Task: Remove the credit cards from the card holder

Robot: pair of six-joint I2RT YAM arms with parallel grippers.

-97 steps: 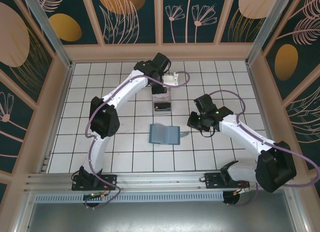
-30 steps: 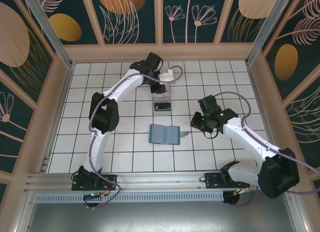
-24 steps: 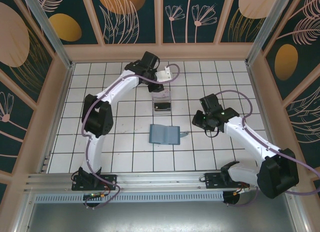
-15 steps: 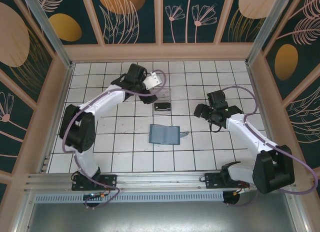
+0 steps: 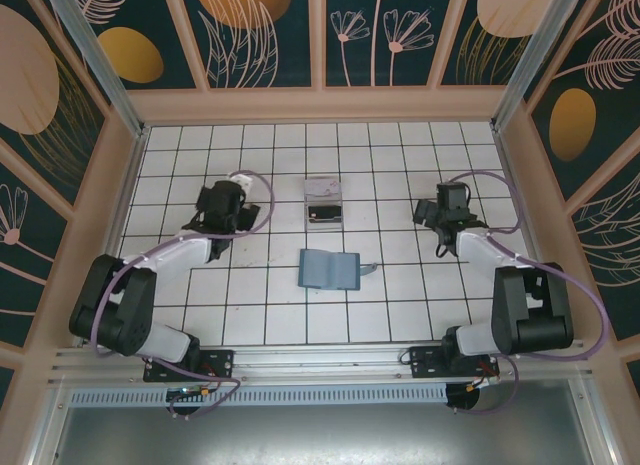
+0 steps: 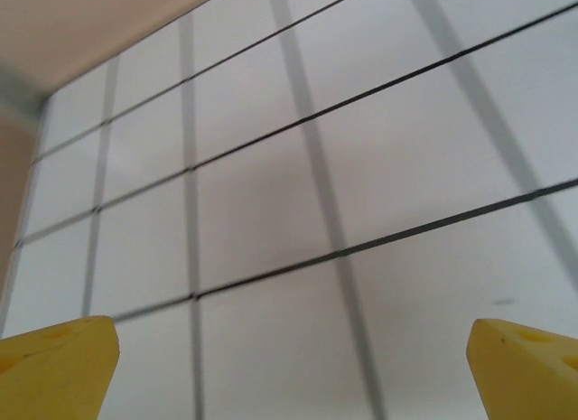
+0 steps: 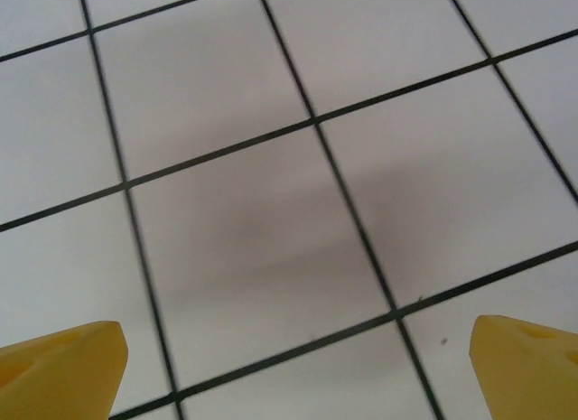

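- White tiled floor (image 5: 270, 315), dark grout lines.
- Dark teal wall panels (image 5: 260, 45) with orange discs and pale leaves.
- Light wooden frame (image 5: 320, 103) around the floor.
- Metal rail (image 5: 320, 362) at near edge.

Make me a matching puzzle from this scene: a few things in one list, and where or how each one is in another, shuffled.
Things:
1. card holder
2. clear box
3. left tool
4. right tool

Places and states:
A. open, over the right side of the table
B. teal-blue, lying opened flat mid-table
C. open, over the table's left side
D. see-through, just beyond the holder, with a dark card inside

Pairs: 1-B, 2-D, 3-C, 4-A
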